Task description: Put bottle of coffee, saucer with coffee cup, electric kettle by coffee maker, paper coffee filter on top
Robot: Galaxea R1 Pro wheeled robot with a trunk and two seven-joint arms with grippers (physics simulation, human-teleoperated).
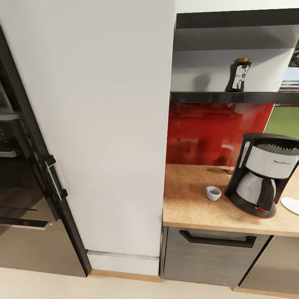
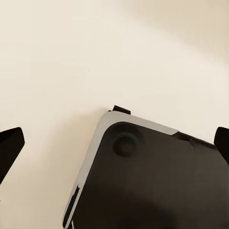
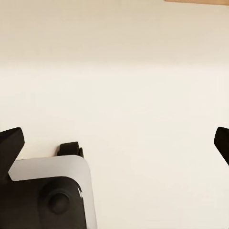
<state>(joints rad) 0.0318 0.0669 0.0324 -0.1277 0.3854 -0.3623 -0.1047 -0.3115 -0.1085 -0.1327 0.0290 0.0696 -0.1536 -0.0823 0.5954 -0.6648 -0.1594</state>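
Observation:
The black and silver coffee maker (image 1: 265, 176) stands on the wooden countertop (image 1: 191, 203) at the right. A small grey coffee cup (image 1: 213, 193) sits on the counter just left of it. A white saucer (image 1: 290, 204) peeks in at the right edge. The dark bottle of coffee (image 1: 239, 74) stands upright on the black shelf (image 1: 232, 97) above. In the left wrist view my left gripper (image 2: 114, 148) is open over the robot's dark base (image 2: 157, 181) and the pale floor. In the right wrist view my right gripper (image 3: 114, 145) is open above the floor.
A tall white cabinet (image 1: 104, 124) fills the middle, with a black oven (image 1: 20, 174) to its left. A red backsplash (image 1: 216, 133) sits behind the counter. A grey drawer with a black handle (image 1: 218, 238) is under the counter.

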